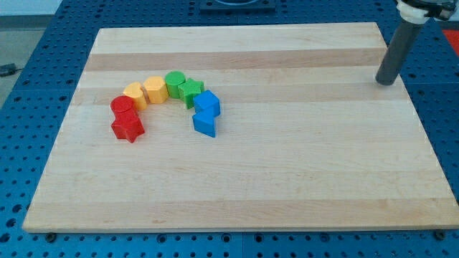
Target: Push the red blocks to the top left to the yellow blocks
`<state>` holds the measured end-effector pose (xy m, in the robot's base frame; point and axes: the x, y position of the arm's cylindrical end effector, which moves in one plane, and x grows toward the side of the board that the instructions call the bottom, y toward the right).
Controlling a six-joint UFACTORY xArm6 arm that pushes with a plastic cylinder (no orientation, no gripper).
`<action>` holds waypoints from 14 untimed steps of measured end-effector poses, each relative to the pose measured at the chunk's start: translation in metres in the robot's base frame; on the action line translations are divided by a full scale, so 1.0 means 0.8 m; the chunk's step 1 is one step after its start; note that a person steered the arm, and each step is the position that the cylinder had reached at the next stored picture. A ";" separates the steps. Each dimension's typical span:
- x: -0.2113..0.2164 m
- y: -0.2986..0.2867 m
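Well, my tip [386, 82] sits way out at two o'clock on the bench [287, 179], well apart from every block, with no pincer on this rod (nothing held). Red cylinder [121, 106] and red star [128, 127] touch at nine o'clock, the cylinder right beside the yellow blocks [145, 91]; green [183, 87] and blue blocks [206, 113] complete the arc.

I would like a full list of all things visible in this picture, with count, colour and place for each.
red blocks: 2, red, one star-shaped, the arc's left end
yellow blocks: 2, yellow, up and right of the red
green blocks: 2, green, the arc's top
blue blocks: 2, blue, the arc's right end
wooden board: 1, light wood, fills the view
perforated table: 1, blue, around the board
my tip: 1, dark rod end, the view's top right, far from all blocks
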<state>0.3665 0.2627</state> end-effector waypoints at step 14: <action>0.072 -0.655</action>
<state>0.4239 -0.2611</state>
